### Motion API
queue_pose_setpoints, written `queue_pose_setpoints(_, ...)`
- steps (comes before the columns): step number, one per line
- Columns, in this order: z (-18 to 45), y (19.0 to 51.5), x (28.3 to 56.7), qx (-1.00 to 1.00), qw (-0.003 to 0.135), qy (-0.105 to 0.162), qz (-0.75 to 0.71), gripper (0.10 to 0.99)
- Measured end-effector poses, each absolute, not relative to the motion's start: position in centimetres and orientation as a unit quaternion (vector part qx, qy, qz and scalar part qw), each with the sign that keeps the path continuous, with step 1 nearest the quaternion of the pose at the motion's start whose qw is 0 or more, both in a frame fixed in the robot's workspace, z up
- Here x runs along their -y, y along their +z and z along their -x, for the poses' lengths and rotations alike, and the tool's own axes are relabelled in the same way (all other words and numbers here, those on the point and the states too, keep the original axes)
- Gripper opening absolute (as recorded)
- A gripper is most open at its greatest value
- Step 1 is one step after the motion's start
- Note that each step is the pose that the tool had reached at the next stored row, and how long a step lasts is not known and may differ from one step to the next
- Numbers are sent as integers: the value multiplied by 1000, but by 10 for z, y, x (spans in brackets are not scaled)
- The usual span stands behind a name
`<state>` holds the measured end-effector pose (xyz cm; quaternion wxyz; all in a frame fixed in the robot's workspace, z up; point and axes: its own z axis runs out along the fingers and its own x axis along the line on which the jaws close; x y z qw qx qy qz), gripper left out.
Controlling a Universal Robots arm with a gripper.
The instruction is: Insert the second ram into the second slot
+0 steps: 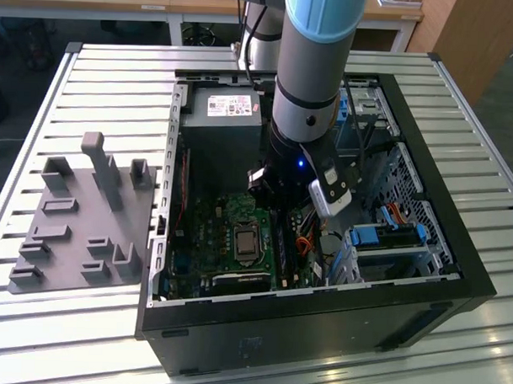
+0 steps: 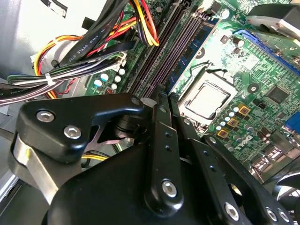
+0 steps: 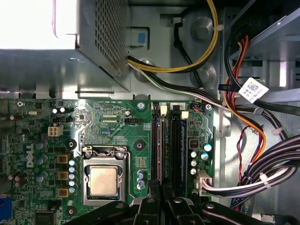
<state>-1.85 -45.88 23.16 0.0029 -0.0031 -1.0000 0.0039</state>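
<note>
A slatted metal counter [image 1: 92, 77] carries the open case [image 1: 319, 321] and a grey fixture [image 1: 78, 228], with desks behind. The claw [image 3: 161, 199] hangs over the slots [image 3: 168, 145], its fingers drawn nearly together; whether they pinch anything I cannot tell. A blue ram [image 3: 183, 145] stands seated in one slot. Best to come straight down, square to the slot.

The exterior view stands off from the open computer case [image 1: 320, 295] and looks down on it at a slant, taking in the slatted table [image 1: 108, 86] and the arm [image 1: 315, 76]; the first wrist view faces squarely down on the motherboard [image 3: 108, 140] from close above; the second wrist view looks obliquely past the gripper [image 2: 161, 101], very near; both wrist views share the processor socket [image 3: 103, 180] [image 2: 206, 98] and memory slots [image 3: 168, 145] [image 2: 176, 42].
</note>
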Motion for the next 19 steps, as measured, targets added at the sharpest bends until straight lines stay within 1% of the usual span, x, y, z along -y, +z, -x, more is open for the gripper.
queue_pose_setpoints(19,16,223,459,1000,4,4,2,137)
